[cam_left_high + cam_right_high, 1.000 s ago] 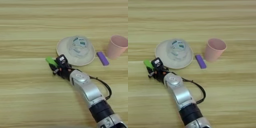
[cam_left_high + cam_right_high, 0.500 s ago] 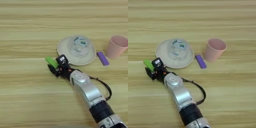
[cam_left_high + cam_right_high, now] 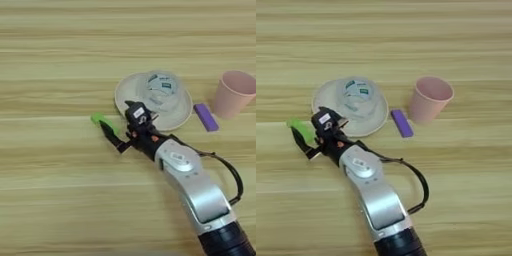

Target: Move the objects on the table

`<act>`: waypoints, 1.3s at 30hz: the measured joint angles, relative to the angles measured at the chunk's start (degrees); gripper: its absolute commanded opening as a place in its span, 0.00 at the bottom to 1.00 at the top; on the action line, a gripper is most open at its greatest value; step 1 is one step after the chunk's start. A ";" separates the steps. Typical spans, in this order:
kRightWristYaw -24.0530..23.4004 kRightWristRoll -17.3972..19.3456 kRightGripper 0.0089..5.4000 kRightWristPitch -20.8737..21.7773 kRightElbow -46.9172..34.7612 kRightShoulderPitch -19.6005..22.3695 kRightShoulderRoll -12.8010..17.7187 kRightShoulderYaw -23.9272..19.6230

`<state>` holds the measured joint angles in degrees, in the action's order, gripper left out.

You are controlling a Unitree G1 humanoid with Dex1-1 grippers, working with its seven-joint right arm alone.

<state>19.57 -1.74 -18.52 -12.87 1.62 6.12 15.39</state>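
The pincer (image 3: 116,131) has let go of the green bar (image 3: 101,121), which has shifted slightly away from the plate (image 3: 126,92).

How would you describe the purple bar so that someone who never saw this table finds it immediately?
Start at the cream plate near the middle of the wooden table, then look right toward the pink cup. The purple bar lies flat on the wood in the gap between them. It is the only purple item; the other small bar is green, left of the plate.
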 measured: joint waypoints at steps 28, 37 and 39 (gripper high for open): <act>-3.60 6.46 0.99 2.74 -1.13 -9.48 6.25 -23.93; -5.51 6.66 0.99 2.18 6.02 -7.73 4.81 -24.12; -6.03 6.65 0.99 2.25 6.52 -7.55 4.32 -24.08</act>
<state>13.54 4.90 -16.27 -6.35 -5.92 10.45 -8.68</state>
